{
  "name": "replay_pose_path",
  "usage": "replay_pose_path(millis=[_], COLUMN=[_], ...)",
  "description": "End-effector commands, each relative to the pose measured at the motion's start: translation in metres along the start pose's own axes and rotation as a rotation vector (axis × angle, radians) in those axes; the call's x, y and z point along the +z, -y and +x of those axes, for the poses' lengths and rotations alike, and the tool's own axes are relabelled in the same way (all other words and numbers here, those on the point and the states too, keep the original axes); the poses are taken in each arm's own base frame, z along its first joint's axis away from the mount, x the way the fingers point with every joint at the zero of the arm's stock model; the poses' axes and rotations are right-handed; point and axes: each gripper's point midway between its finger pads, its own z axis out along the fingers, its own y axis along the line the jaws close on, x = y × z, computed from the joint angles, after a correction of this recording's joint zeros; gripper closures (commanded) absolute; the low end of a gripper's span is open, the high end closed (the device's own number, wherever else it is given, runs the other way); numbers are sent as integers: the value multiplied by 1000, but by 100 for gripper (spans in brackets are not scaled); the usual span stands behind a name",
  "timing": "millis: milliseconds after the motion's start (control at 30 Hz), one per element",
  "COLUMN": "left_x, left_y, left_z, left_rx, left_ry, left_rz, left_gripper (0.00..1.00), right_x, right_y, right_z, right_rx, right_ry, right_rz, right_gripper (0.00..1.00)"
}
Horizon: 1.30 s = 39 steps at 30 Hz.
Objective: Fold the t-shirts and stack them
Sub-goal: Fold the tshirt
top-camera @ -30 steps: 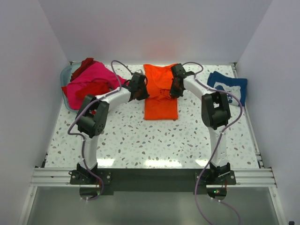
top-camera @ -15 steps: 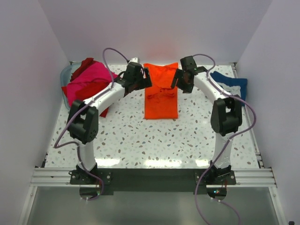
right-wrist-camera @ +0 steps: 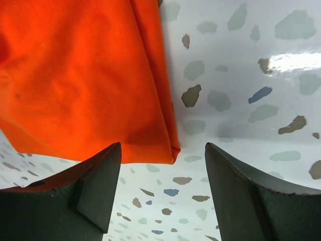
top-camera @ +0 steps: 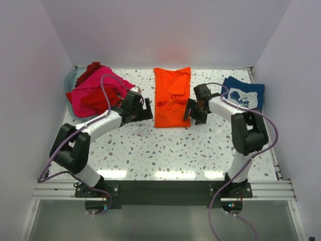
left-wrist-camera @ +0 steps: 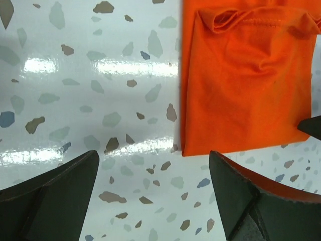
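A bright orange t-shirt [top-camera: 172, 98] lies folded into a long strip in the middle of the table. My left gripper [top-camera: 146, 112] stands open just left of its near corner, with only bare table between the fingers [left-wrist-camera: 153, 186]. My right gripper [top-camera: 192, 111] stands open just right of the other near corner, also empty [right-wrist-camera: 163, 186]. Both wrist views show the orange t-shirt's near edge [left-wrist-camera: 246, 85] [right-wrist-camera: 85, 75] lying flat. A hot pink t-shirt [top-camera: 95, 85] and a red one [top-camera: 95, 98] are heaped at the left. A navy blue t-shirt with white print [top-camera: 244, 93] lies at the right.
The pink and red heap spills over a pale blue basket [top-camera: 69, 80] at the back left corner. White walls close in the table on three sides. Speckled table [top-camera: 165, 150] stretches between the shirts and the arm bases.
Both grippers were shut at the orange t-shirt's middle a second ago. They opened, let go, and drew back to its near corners.
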Motion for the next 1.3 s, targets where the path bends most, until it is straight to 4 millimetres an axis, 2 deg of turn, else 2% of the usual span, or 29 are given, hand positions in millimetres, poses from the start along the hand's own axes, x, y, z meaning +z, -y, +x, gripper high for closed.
replay_pose_path(millis=[0, 167, 367, 500, 667, 833, 1000, 1100, 1267], left_x=[-21, -21, -15, -16, -19, -17, -16, -14, -7], left_y=[22, 28, 24, 25, 27, 31, 33, 41, 46], left_z=[-17, -7, 7, 18, 19, 23, 29, 23, 23], left_rx=[-15, -9, -15, -22, -31, -42, -52, -52, -56], left_ry=[81, 65, 41, 18, 27, 14, 0, 26, 22], left_rz=[109, 159, 163, 186, 212, 236, 245, 269, 249], left_gripper=[4, 3, 3, 3, 3, 3, 3, 3, 4], right_x=[-14, -11, -5, -9, -13, -20, -20, -21, -22], right_y=[-18, -13, -5, -2, 1, 3, 5, 6, 4], right_z=[3, 14, 27, 30, 36, 34, 34, 28, 14], right_rx=[-27, 0, 10, 14, 29, 44, 51, 57, 67], right_ry=[48, 45, 21, 24, 20, 51, 59, 79, 114], right_rz=[-94, -108, -94, -89, -92, -90, -77, -70, -59], right_gripper=[29, 29, 29, 29, 29, 29, 29, 30, 39])
